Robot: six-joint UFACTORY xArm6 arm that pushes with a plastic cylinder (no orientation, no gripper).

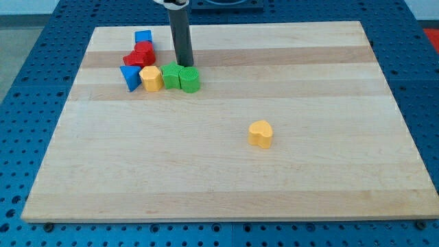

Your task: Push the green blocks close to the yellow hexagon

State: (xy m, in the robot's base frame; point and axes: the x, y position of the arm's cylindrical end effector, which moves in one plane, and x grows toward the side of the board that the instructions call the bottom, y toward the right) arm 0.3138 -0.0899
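Rod and tip: no gripper is fitted, so there is nothing to spread, press together or pinch; the arm ends in a dark rod whose end, my tip (184, 64), rests on the board at the far left.
Contact: my tip sits just on the far side of the two green blocks, touching or almost touching their far edges; which of the two cannot be settled from this view.
Green blocks: a green star (171, 75) and a green cylinder (189, 79) stand side by side, touching.
Yellow hexagon: the yellow hexagon (151, 78) lies directly left of the green star, flush against it.
Key relation: the greens lie nearward of my tip, and the hexagon lies leftward of the greens; any further closing push would have to come from the cylinder's right side, not from the far side.
Progress (judgement): the greens already look gathered at the hexagon; little remains.
Neighbours: red blocks (140, 54), a blue triangle (129, 76) and a blue block (143, 37) crowd the hexagon's far-left side.
Bystander: a yellow heart-shaped block (260, 133) sits well apart, near and right.
Surface: wooden board (219, 178).
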